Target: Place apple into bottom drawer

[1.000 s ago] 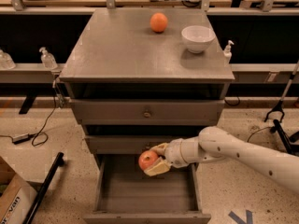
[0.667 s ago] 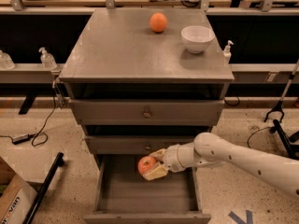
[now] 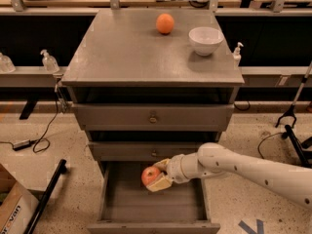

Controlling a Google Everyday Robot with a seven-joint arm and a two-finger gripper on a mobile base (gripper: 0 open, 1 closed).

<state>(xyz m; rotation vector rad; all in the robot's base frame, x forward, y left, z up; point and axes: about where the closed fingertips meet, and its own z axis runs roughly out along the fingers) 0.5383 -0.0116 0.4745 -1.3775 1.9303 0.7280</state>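
The red apple (image 3: 149, 175) with yellowish patches is held in my gripper (image 3: 157, 176), which is shut on it. The white arm reaches in from the right. The apple hangs over the open bottom drawer (image 3: 115, 200), above its plain grey inside toward the back middle, and does not rest on the drawer floor. The two shallower knobbed drawers above are closed.
On the grey cabinet top (image 3: 112, 52) stand an orange fruit (image 3: 165, 23) and a white bowl (image 3: 205, 40). A cardboard box (image 3: 12, 208) and a black rod (image 3: 46, 194) lie on the floor at left. Cables and a black stand are at right.
The gripper with the apple has moved a little left and down over the open bottom drawer. The cabinet top's objects have not moved.
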